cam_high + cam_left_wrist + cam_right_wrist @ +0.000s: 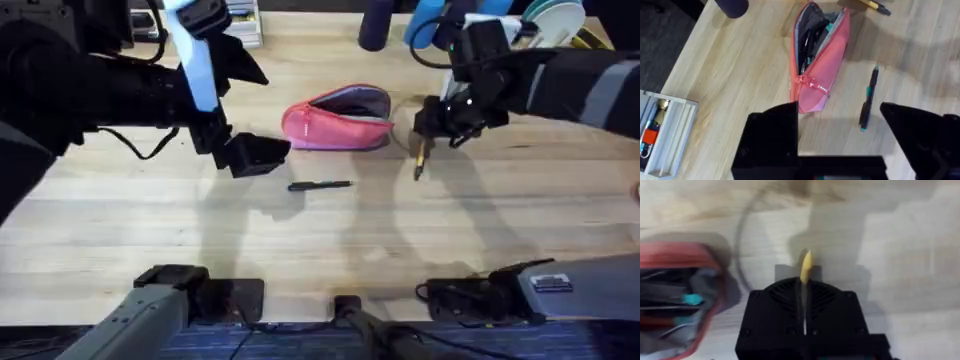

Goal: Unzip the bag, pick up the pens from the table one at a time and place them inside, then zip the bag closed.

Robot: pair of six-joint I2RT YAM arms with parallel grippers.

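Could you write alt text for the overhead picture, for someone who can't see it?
The right gripper holds a yellow pen beside an open pink bag on a wooden table. A black pen lies in front of the bag, near the left gripper.

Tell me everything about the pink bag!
The pink bag is a soft, oblong fabric pouch lying on the wooden table. Its zip is open, showing grey lining and a few things inside, one with a teal bit. A small pink pull hangs at one end. Neither claw touches it; the black pen lies apart, nearer the arms' bases.
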